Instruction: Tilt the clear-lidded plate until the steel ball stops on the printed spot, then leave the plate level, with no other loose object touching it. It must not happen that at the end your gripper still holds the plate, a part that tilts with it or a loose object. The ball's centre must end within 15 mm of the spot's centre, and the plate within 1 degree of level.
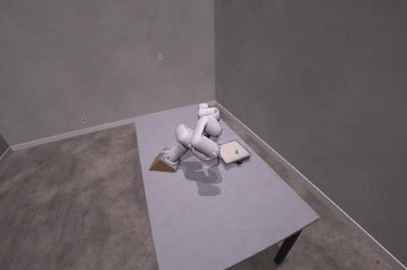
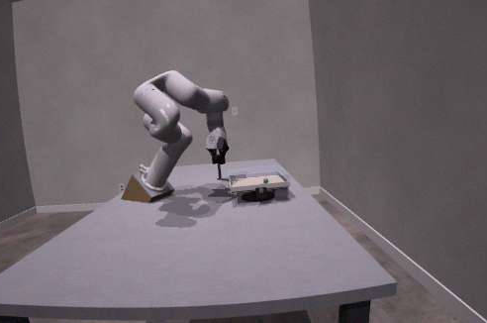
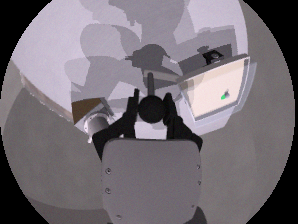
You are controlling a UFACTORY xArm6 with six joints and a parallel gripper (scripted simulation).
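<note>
The square cream plate (image 1: 227, 158) (image 2: 282, 184) (image 3: 201, 104) with a clear lid sits on a dark pivot base (image 2: 257, 196) at the far right of the table. A green printed spot (image 1: 237, 151) (image 3: 225, 95) is near its middle. A small ball (image 2: 265, 180) shows at about the same place as the spot; I cannot tell how well they line up. My gripper (image 2: 218, 160) (image 3: 151, 96) is shut on a dark rod tool (image 2: 219, 171) (image 3: 150, 83) with a round knob. The rod points down, its tip just above the table left of the plate, apart from it.
The arm stands on a brown wedge mount (image 1: 159, 164) (image 2: 133, 190) at the table's left edge. The grey table (image 1: 220, 215) (image 2: 234, 258) stretches towards the near side. Room walls stand close behind and to the right.
</note>
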